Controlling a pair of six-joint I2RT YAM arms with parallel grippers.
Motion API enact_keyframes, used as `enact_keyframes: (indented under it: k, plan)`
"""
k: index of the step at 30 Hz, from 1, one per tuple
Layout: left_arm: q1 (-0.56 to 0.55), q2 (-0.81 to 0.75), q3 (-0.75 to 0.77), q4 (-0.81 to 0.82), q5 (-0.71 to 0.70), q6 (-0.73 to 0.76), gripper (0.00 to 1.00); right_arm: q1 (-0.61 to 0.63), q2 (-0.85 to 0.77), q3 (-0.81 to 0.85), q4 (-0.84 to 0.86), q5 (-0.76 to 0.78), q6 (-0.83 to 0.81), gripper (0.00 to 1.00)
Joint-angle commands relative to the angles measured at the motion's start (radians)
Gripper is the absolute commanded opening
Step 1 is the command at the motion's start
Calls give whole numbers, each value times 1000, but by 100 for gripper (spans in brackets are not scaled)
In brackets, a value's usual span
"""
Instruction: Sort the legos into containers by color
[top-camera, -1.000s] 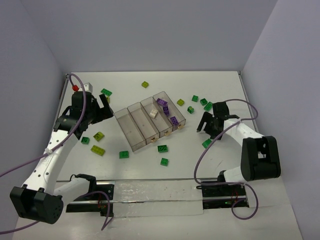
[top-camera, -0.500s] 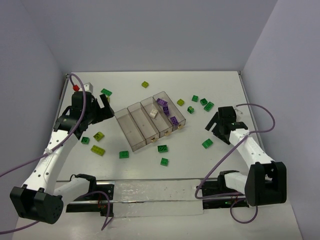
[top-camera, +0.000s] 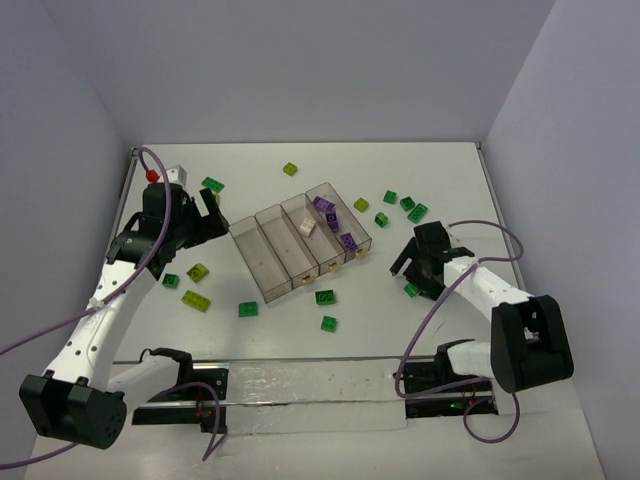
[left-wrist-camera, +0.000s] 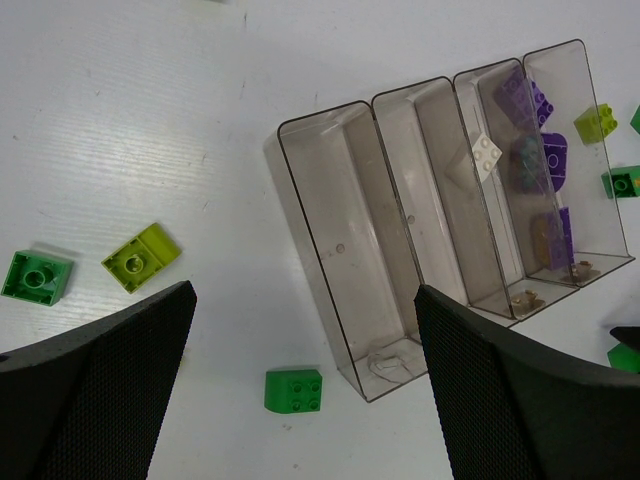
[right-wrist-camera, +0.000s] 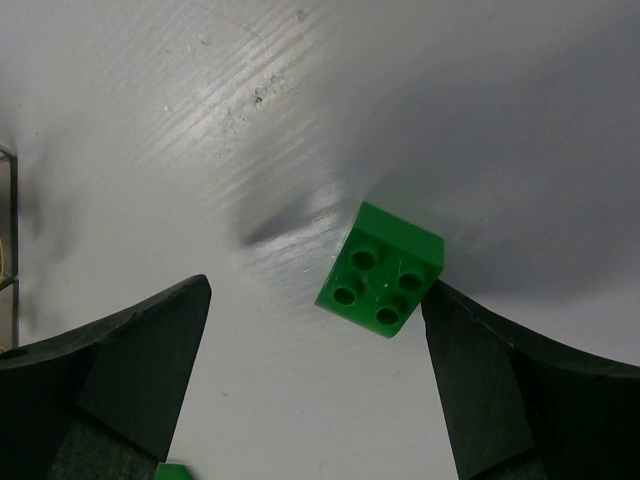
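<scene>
1. Toward the lower right of the overhead view, the right gripper (top-camera: 412, 280) has swung back left from where it was half a second ago. It now hangs over the dark green brick (top-camera: 409, 290) it had been close beside.
2. Its wrist view shows that gripper (right-wrist-camera: 315, 300) spread wide, with the dark green brick (right-wrist-camera: 382, 272) lying studs up on the table (right-wrist-camera: 150, 120) between the fingers. The brick sits much nearer the finger at frame right, and I cannot tell whether its corner touches.
3. At upper left, the left gripper (top-camera: 212, 222) has not moved. In its own view the left gripper (left-wrist-camera: 305, 295) is spread and holds nothing.
4. Below it, the tray (left-wrist-camera: 330, 230) lies slanted. The purple bricks (left-wrist-camera: 545, 160) are in the compartment at frame right and a white brick (left-wrist-camera: 478, 160) is tilted against a partition next to them. The two compartments at frame left are bare.
5. Overhead, the tray (top-camera: 258, 262) stands left of the right gripper, with two green bricks (top-camera: 325, 297) between them near the tray's lower end. A cluster of green bricks (top-camera: 407, 204) lies above the gripper.
6. A yellow-green brick (top-camera: 197, 271) and another green brick (top-camera: 171, 281) lie below the left gripper.
7. White tabletop runs from the right gripper out to the table's right edge (top-camera: 512, 255), crossed by its purple cable (top-camera: 490, 228).
</scene>
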Motion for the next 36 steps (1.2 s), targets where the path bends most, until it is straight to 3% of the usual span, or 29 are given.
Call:
enact_keyframes:
  k: [1,6,11,13,20,24,36]
  plan:
    - [-4,-25,47,32,5,-1,99,25,59,34,34,104,13,88]
    - [-4,-25,47,27,9,-6,99,45,128,77,14,175,-7,72]
    - [-5,-30,52,22,2,-4,99,87,120,101,-2,197,-11,34]
    - [-4,-31,52,21,3,-5,99,99,103,117,-18,198,-16,26]
    - [-5,-29,56,13,-4,2,99,116,-14,246,-73,127,-78,21]
    - [-4,-29,53,15,-3,-2,99,184,-25,383,-79,87,-107,22]
    - [-4,-41,73,-13,-26,-14,99,521,469,958,-128,116,-196,24]
